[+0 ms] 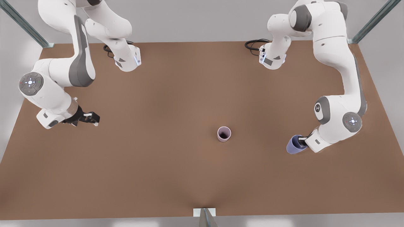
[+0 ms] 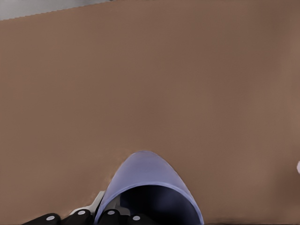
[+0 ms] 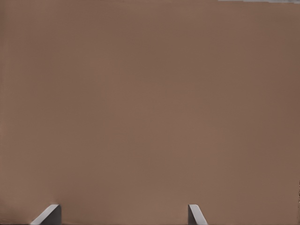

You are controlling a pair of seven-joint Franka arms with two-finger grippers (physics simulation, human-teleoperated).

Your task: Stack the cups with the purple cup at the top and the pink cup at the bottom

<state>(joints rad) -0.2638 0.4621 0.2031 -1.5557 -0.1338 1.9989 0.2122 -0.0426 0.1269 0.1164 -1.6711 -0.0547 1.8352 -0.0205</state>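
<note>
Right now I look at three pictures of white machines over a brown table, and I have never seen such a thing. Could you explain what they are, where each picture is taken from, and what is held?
These are two robot arms, each ending in a two-finger gripper, drawn by a simulator. The big picture looks down on the brown table from a fixed camera. The other two come from cameras on the arms' wrists.

On the table stands the pink cup, upright and alone. The left gripper, at the front view's right, is shut on the purple cup, tilted; its wrist view shows that cup close up. The right gripper, at the front view's left, waits open, holding nothing; its fingertips show over bare table.
</note>
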